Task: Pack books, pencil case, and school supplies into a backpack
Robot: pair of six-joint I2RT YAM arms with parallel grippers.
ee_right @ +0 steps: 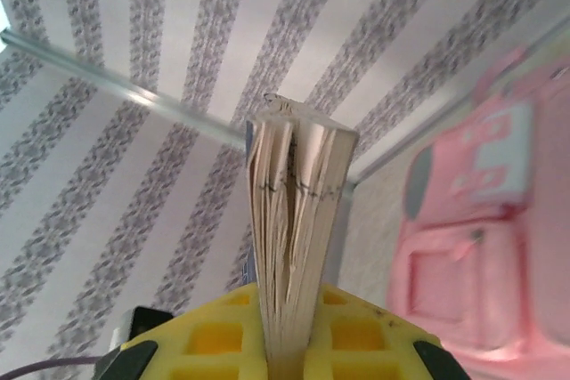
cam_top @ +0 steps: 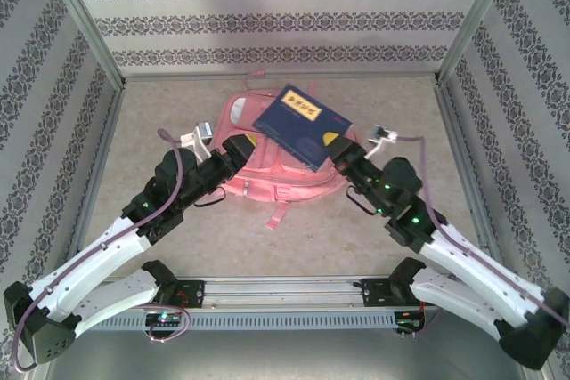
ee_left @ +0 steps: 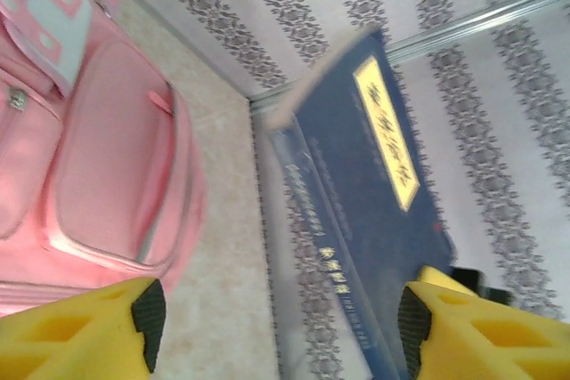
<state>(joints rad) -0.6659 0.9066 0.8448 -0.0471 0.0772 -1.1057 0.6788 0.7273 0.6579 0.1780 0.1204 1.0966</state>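
top view: your right gripper (cam_top: 343, 150) pinches the navy book (cam_top: 301, 126) by its near-right short edge. the book is tilted above the backpack (cam_top: 267, 180), long axis running far-left to near-right; the bag lies left of and under that hand. left gripper (cam_top: 233, 150) sits at the bag's left flank. left wrist: jaws wide apart, nothing between them; yellow title label on the cover, characters too blurred to read, spine print likewise. right wrist: jaws clamped on the book's page edges, backpack off to the right.
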